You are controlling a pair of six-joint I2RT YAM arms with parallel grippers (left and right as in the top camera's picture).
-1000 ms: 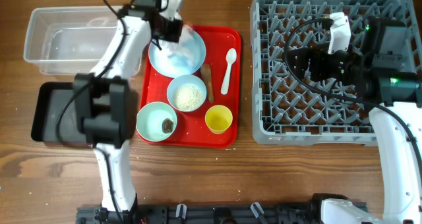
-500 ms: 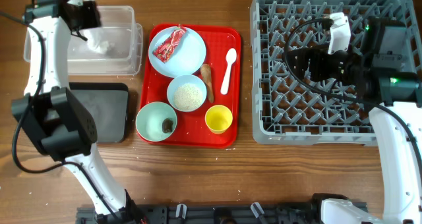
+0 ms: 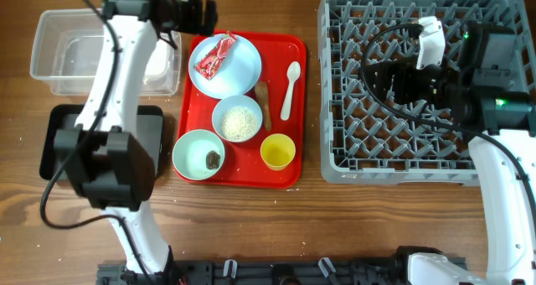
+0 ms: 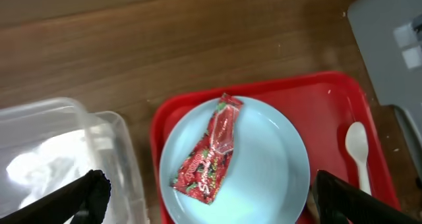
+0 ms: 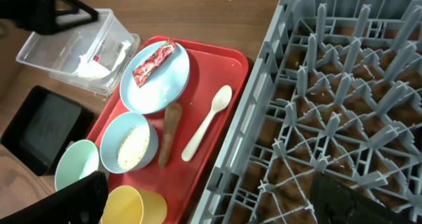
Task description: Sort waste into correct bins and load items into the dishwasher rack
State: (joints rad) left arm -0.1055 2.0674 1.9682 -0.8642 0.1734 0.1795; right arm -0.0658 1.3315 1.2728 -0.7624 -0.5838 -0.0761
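Note:
My left gripper (image 3: 198,17) (image 4: 214,197) hangs open and holds nothing, above the gap between the clear tub (image 3: 75,50) and the round pale plate (image 3: 234,71). A red wrapper (image 4: 212,151) lies on that plate. Crumpled white tissue (image 4: 39,165) rests inside the tub. The black tray (image 3: 59,142) sits below the tub, partly hidden by my left arm. A brown food piece (image 3: 264,101), a white spoon (image 3: 290,88), a bowl of crumbs (image 3: 237,119), a bowl with a dark lump (image 3: 213,158) and a yellow cup (image 3: 277,152) lie nearby. Over the grey rack (image 3: 331,109), my right gripper (image 3: 377,80) (image 5: 211,201) is open and holds nothing.
The plate, bowls, cup, spoon and food piece all sit on a flat red tray (image 3: 289,172) between the tub and the rack. Brown wooden table shows around everything.
The left gripper went from shut to open. Its arm swung out over the clear tub and has come back toward the plate; the tissue now lies in the tub. The right arm has not moved.

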